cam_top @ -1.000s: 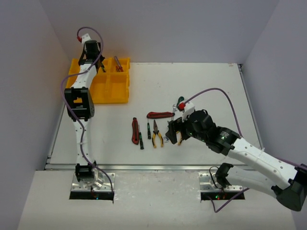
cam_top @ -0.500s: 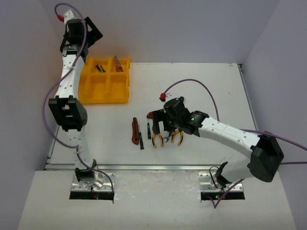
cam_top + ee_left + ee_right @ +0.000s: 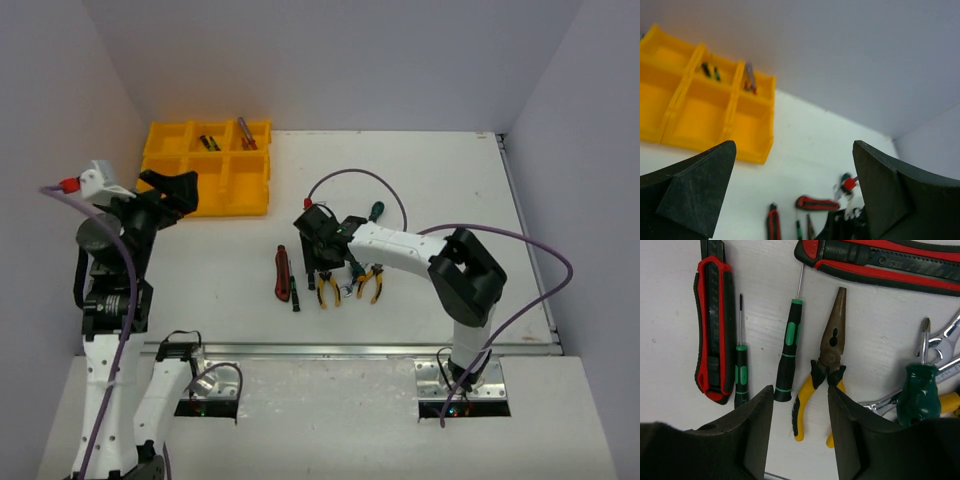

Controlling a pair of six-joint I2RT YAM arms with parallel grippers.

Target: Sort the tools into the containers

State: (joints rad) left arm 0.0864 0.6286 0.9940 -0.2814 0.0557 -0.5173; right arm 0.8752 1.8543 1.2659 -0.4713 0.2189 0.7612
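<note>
White table (image 3: 420, 190), pale grey walls (image 3: 350, 60). The yellow tray (image 3: 230, 190) sits far-left, tools (image 3: 282, 275) lie mid-table. Empty left fingers (image 3: 690, 190) gape wide. Empty right fingers (image 3: 757, 425) are parted above yellow-handled pliers (image 3: 822, 375).

glossy yellow plastic tray (image 3: 240, 205), dull metal pliers (image 3: 829, 365)

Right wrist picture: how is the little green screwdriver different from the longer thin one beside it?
The short screwdriver is shorter and slimmer than the long screwdriver. The short one's shaft is dark; the long one's is silvery. The short one lies straight up the picture beside a knife; the long one leans, beside the pliers. Both have green-and-black handles and lie flat.
</note>
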